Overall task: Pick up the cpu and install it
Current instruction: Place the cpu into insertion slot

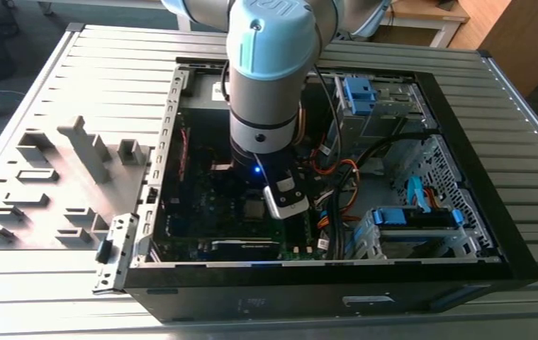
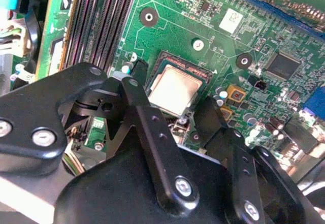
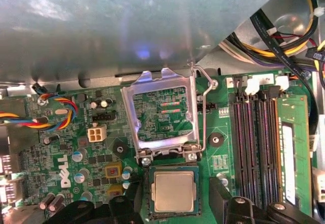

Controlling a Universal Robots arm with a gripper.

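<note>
A grey slatted metal table (image 1: 42, 85) carries one open black computer case (image 1: 297, 301), its open side facing up. In the exterior view the case spans the middle to three o'clock. Several grey fixture blocks stand at nine o'clock, and wooden furniture (image 1: 510, 32) stands on the room floor at one o'clock. One arm (image 1: 264, 78) reaches into the case from twelve o'clock.

The wrist views give the close detail. On the green motherboard (image 3: 101, 153), one cpu (image 3: 174, 192) lies flat in its socket, near four dark memory slots (image 3: 254, 148). The first wrist view adds one hinged metal plate (image 3: 162, 115), flipped up just beside the socket. The gripper (image 2: 173, 91) is spread wide. Its two fingers (image 2: 213, 115) flank the cpu with a gap on each side and hold nothing.
</note>
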